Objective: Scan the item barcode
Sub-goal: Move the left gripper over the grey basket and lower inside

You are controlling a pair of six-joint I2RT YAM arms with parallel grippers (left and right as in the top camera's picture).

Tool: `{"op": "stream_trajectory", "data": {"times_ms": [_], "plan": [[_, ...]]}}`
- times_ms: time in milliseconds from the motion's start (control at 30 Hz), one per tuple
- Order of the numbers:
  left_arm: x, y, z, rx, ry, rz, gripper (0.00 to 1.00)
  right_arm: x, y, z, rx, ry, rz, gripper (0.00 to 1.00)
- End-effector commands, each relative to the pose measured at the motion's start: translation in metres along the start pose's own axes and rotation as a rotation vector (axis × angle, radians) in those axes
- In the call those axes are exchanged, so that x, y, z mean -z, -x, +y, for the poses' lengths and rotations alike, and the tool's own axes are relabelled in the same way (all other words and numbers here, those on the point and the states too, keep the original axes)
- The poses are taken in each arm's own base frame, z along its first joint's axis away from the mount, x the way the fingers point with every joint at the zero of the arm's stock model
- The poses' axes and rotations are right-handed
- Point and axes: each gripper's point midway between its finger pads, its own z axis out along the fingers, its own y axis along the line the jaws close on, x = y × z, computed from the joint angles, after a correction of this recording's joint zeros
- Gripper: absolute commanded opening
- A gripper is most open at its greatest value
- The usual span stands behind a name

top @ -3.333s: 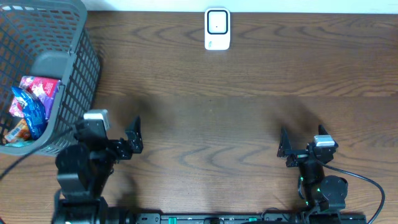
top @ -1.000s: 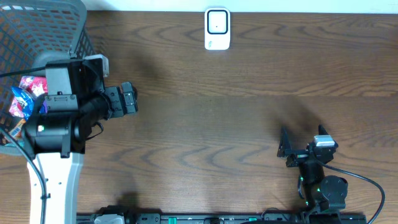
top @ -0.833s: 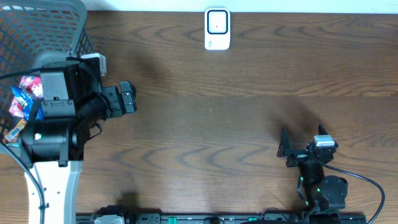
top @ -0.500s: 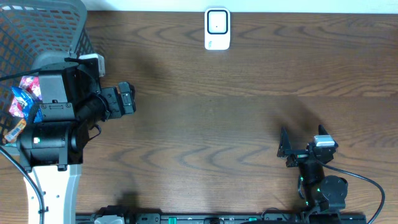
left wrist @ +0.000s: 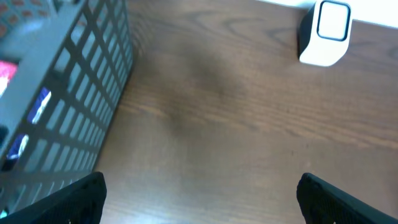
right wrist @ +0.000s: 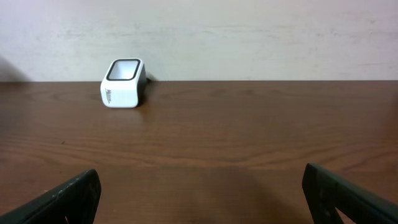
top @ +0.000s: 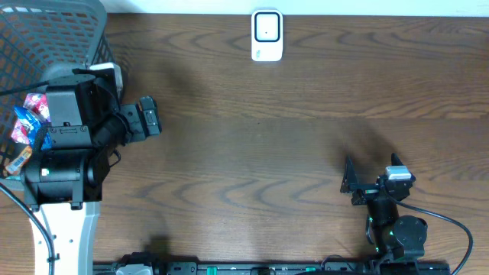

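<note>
1. Looking at the left gripper [top: 147,121], we find its two black fingers [left wrist: 74,198] spread as wide as they go, holding nothing and touching nothing.
2. It hangs over the dark brown wooden table [top: 306,114], just beside the right wall of the grey plastic mesh basket [top: 103,46]. The arm's black body covers part of that basket's near rim.
3. We see the right gripper [top: 349,182] near the front edge of the table, well apart from the left one. Its jaws are also fully apart and empty, with its fingers [right wrist: 65,198] at either lower corner of its wrist view.
4. The items to scan lie inside the basket: a pink snack packet [top: 34,103] and a blue snack packet [top: 21,128] beside it. Both are partly hidden by the left arm, and we cannot make out any barcode on them.
5. The small white barcode scanner [top: 267,35] stands upright at the far edge of the table, well apart from both grippers.
6. Between the scanner and each gripper we see only bare wood.
</note>
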Motion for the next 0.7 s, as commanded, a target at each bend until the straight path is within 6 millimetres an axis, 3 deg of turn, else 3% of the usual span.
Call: {"op": "stream_trajectory", "data": {"times_ms": [0, 167, 333, 467, 667], "plan": [[0.008, 0.016, 0.002, 0.013, 0.012, -0.061, 0.98, 0.000, -0.001, -0.002, -0.014, -0.010, 0.001, 0.99], [0.029, 0.044, 0.022, 0.062, 0.060, -0.154, 0.98, 0.000, -0.001, -0.002, -0.014, -0.010, 0.001, 0.99], [0.049, 0.069, 0.085, 0.248, 0.222, -0.269, 0.98, 0.000, -0.001, -0.002, -0.014, -0.010, 0.001, 0.99], [0.044, 0.085, 0.129, 0.373, 0.298, -0.334, 0.98, 0.000, -0.001, -0.002, -0.014, -0.010, 0.001, 0.99], [0.017, 0.102, 0.154, 0.432, 0.197, -0.251, 0.98, 0.000, -0.001, -0.002, -0.014, -0.010, 0.001, 0.99]]}}
